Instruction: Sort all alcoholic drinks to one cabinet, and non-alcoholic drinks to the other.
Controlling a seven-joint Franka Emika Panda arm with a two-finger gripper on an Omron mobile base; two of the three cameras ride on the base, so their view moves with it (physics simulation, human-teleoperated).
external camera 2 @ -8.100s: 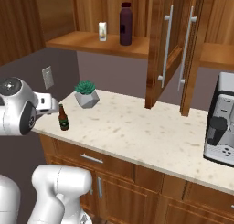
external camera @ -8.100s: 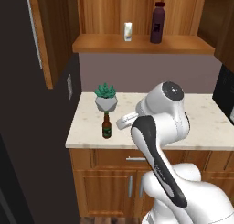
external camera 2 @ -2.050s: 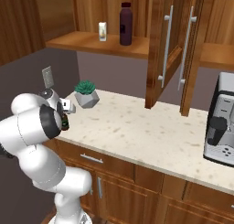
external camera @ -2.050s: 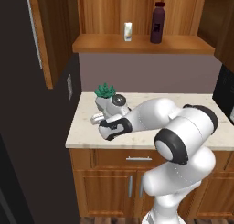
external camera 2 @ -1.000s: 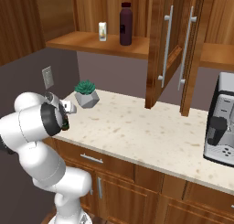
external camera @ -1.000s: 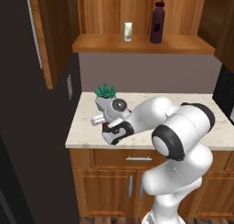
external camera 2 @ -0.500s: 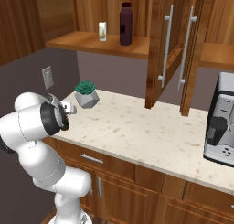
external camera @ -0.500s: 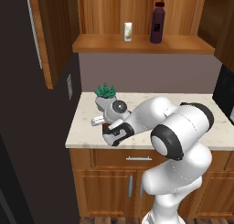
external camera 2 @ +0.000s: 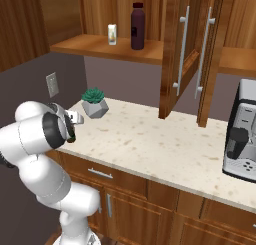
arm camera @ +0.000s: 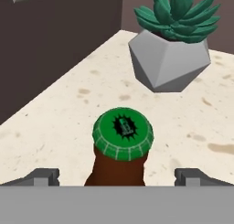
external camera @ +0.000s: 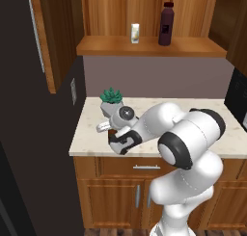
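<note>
A brown beer bottle (arm camera: 121,151) with a green cap stands on the counter near its left front corner. My gripper (arm camera: 118,176) is open and points down over it. The fingertips (arm camera: 43,176) stand wide on either side of the neck, clear of the glass. In the left base view the hand (external camera: 116,130) covers most of the bottle (external camera: 112,132). On the open cabinet shelf above stand a small white carton (external camera: 135,33) (external camera 2: 112,34) and a dark purple bottle (external camera: 166,31) (external camera 2: 137,19).
A potted succulent (arm camera: 171,49) (external camera: 112,101) (external camera 2: 94,103) sits just behind the beer bottle. An open cabinet door (external camera 2: 192,54) hangs over the counter's middle. A coffee machine (external camera 2: 242,134) stands at the far right, and a dark wall with an outlet (external camera 2: 52,84) bounds the left.
The arm has swung down from above the counter to the beer bottle. Over the last second the hand has hardly moved and the jaws have stayed wide.
</note>
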